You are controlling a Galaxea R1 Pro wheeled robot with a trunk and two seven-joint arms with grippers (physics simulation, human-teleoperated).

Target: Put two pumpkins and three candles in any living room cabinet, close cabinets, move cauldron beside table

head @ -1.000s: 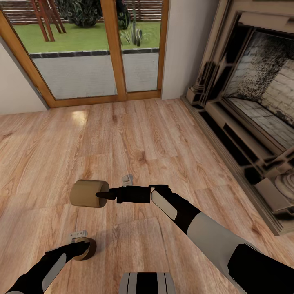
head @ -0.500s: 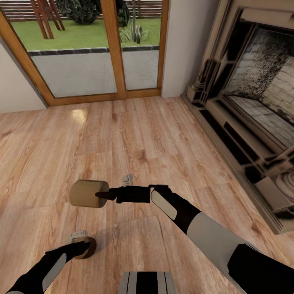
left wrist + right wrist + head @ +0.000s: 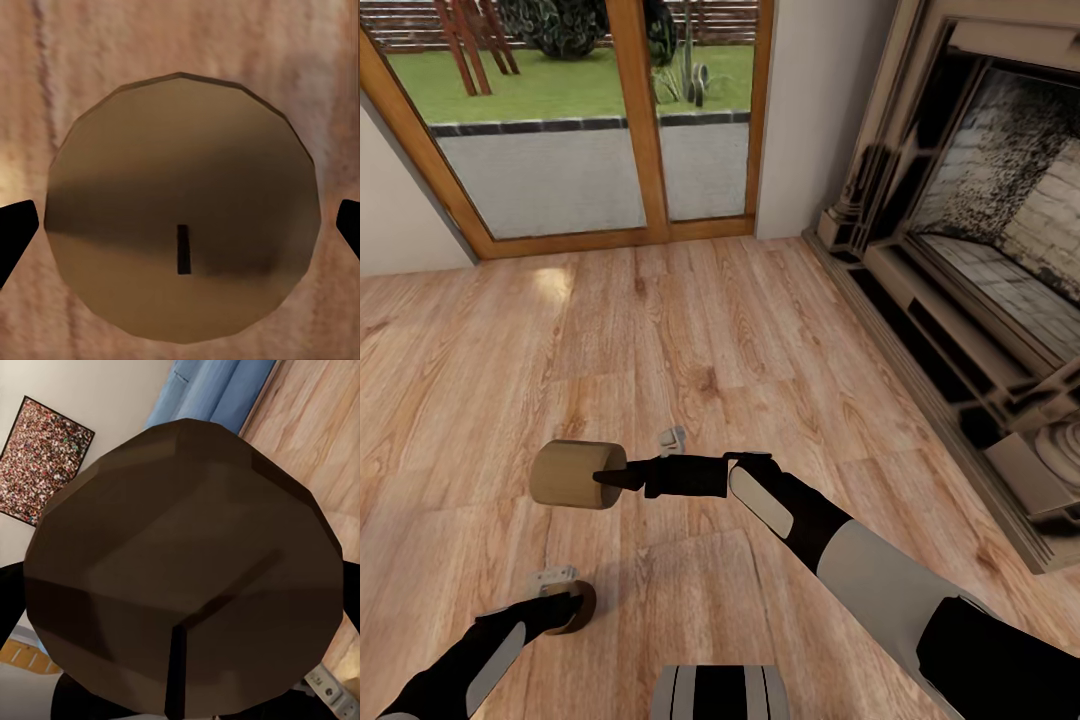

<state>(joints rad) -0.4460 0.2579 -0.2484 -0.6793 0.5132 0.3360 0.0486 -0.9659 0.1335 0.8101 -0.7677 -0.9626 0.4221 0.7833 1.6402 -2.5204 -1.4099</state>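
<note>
- At 7 o'clock in the head view: left gripper point(image 3: 567, 603) low over the wood floor point(image 3: 690, 330), pinching one candle point(image 3: 575, 606); in the left wrist view the candle's flat top point(image 3: 181, 214) sits between the two dark fingertips point(image 3: 15, 236), wick facing the camera.
- Just above, at 8 o'clock: second candle point(image 3: 572, 474) held out sideways, pinched at its end by the right gripper point(image 3: 612, 476); seen large in the right wrist view point(image 3: 184, 570), with a blue sofa point(image 3: 214, 390) and a framed picture point(image 3: 41, 457) behind.
- At 12 o'clock: glass doors point(image 3: 575, 120). At 3 o'clock: fireplace point(image 3: 980, 260).
- Risks, as a judgement: thin end grip on the sideways candle likely to slip during turning or driving, letting it roll away; low left candle liable to scrape the floor and twist loose; wide right arm could clip the fireplace.
</note>
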